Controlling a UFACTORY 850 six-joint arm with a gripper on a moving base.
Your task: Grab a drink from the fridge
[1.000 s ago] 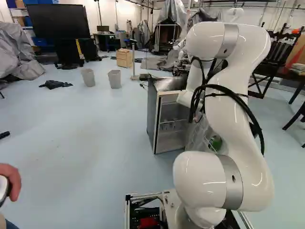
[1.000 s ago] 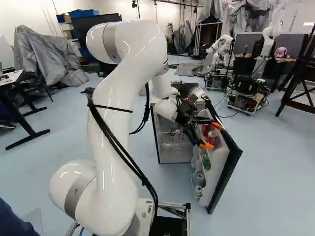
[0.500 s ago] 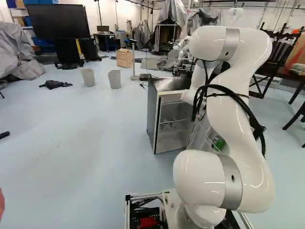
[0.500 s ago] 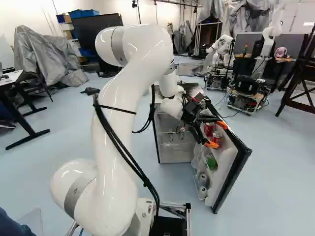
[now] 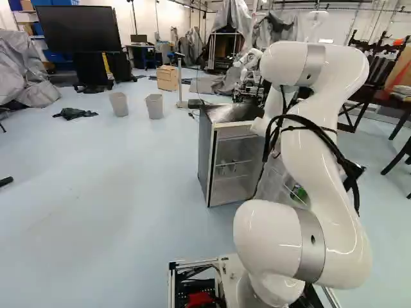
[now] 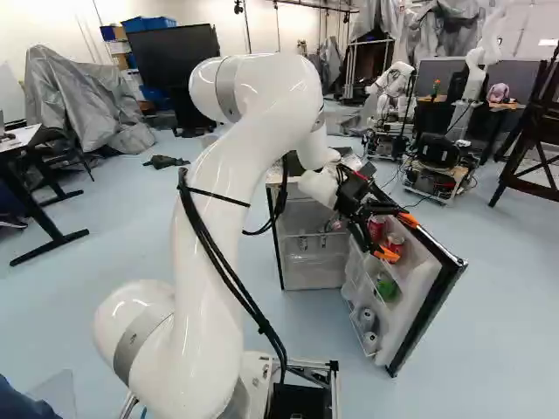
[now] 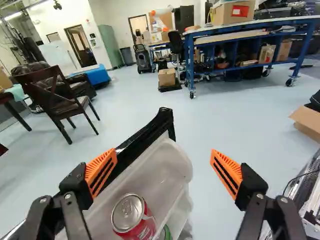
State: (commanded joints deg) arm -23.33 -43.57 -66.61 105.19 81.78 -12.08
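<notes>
1. Wrist view: gripper [image 6: 397,237] spread wide, nothing clamped. Red can [image 7: 131,218], silver lid up, sits in the door bin [image 7: 175,159] low between the fingers; pale lettering runs down its side.
2. Black door edge [image 7: 145,136] passes behind one finger [image 7: 101,172].
3. Right base view: fridge door [image 6: 437,301] stands ajar, two red cans in its upper bin; green item [image 6: 387,286] lower, grey cans [image 6: 368,319] below that.
4. Fridge [image 5: 221,154], left base view: small items [image 5: 234,166] on an inner shelf.
5. Farther out, wrist view: blue-framed bench [image 7: 190,59] bearing a cardboard box [image 7: 225,16] with a red label.
</notes>
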